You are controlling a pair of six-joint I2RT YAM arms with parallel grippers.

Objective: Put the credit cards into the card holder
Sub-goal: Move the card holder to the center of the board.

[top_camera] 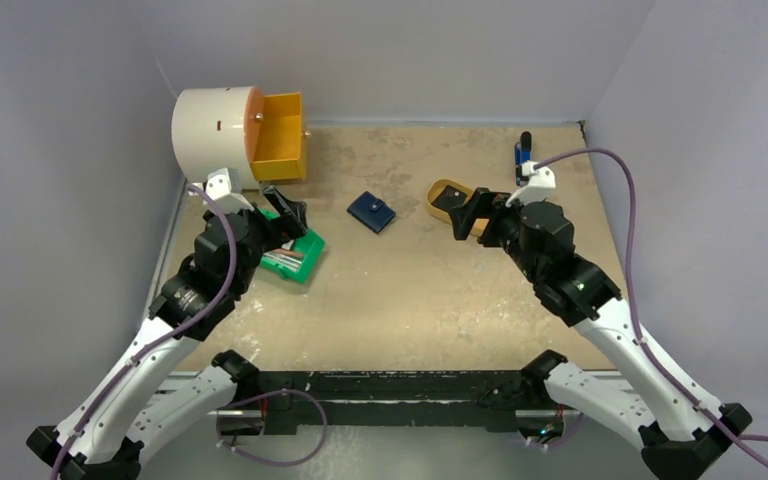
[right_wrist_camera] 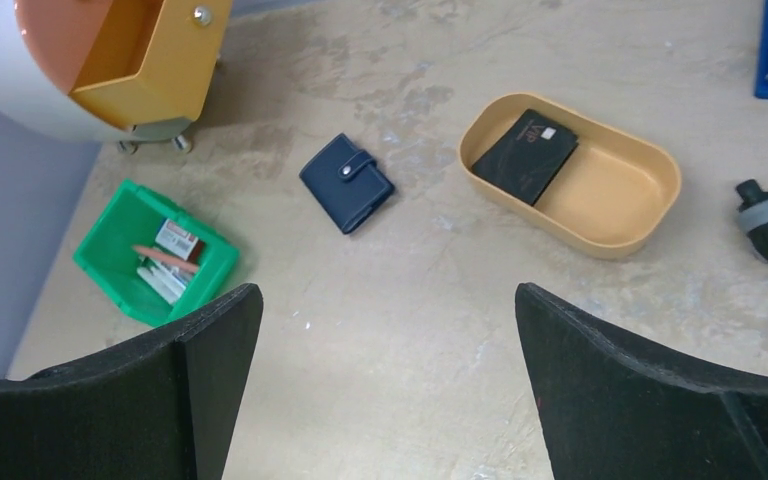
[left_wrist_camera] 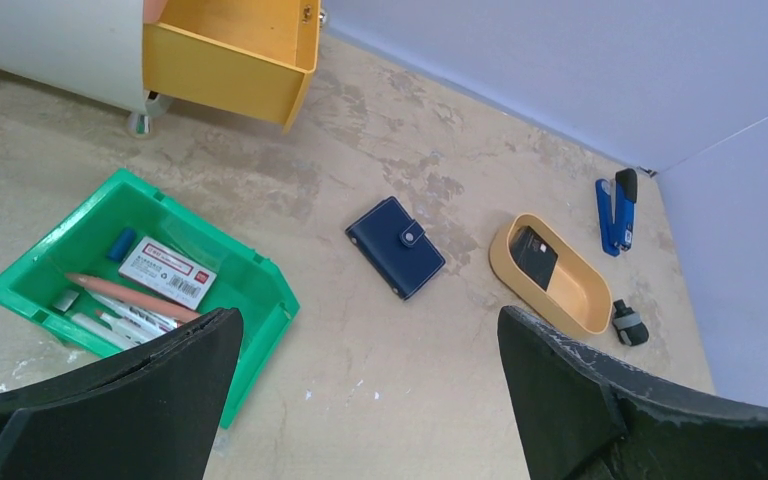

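Lying closed on the table (top_camera: 410,300), the card holder (top_camera: 372,211) sits between the bin (left_wrist_camera: 265,285) and the tray (right_wrist_camera: 610,192), which holds a black card (right_wrist_camera: 526,155). The left gripper (left_wrist_camera: 368,320) and right gripper (right_wrist_camera: 388,295) hang empty, jaws spread wide.

Soft, even light fills all three views, and nothing is burnt out or lost in darkness. Shadows are faint and blurred at the edges: a thin one hugs the card holder (left_wrist_camera: 396,247), and a broader one lies beneath the white drum (top_camera: 210,125) and its yellow drawer (left_wrist_camera: 230,70), so the light falls from above. The table (top_camera: 440,300) shows its mottled stains without glare; only the black card (right_wrist_camera: 525,155) in the yellow tray (right_wrist_camera: 600,248) carries a dull sheen. The overhead view is softer and dimmer, darkening towards its lower corners, its walls leaning outward. The wrist views are crisp, though the fingers (left_wrist_camera: 130,400) of the left gripper (left_wrist_camera: 370,312) and those of the right gripper (right_wrist_camera: 388,290), close to the lens, read as nearly flat black.
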